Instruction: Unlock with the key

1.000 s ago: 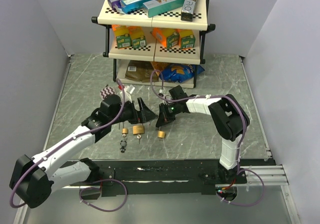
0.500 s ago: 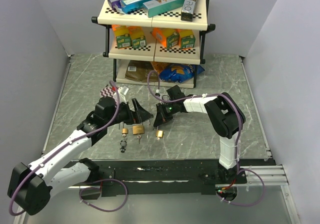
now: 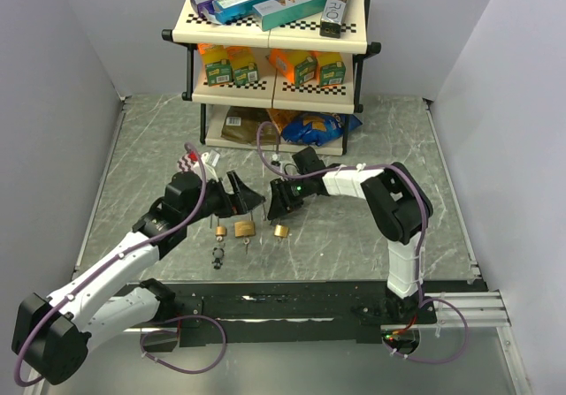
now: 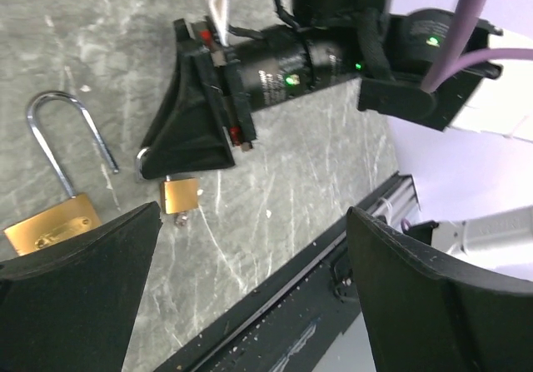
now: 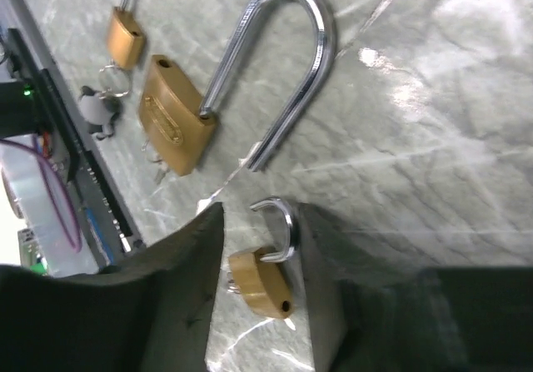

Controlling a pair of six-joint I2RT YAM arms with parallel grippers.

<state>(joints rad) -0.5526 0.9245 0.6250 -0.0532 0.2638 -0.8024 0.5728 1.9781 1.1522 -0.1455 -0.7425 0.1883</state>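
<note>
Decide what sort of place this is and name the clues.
Probably a robot lab cell dressed as a shop: blank walls enclose a table, a shelf holds boxes, and padlocks lie on the tabletop.

White arm shells [image 3: 119, 258], black joints [image 3: 400, 214], purple cables [image 4: 463, 31], green LED [image 4: 431, 41], black wedge pincer fingers [image 4: 79, 305].

Surface [image 3: 150, 148]: grey, marbled.
Shelf rack [image 3: 265, 34]: three tiers, at the far edge.
Top tier: flat boxes [image 3: 252, 0].
Middle tier: orange-green cartons [image 3: 232, 66].
Bottom: brown bag [image 3: 243, 126] beside blue bag [image 3: 314, 127].
</note>
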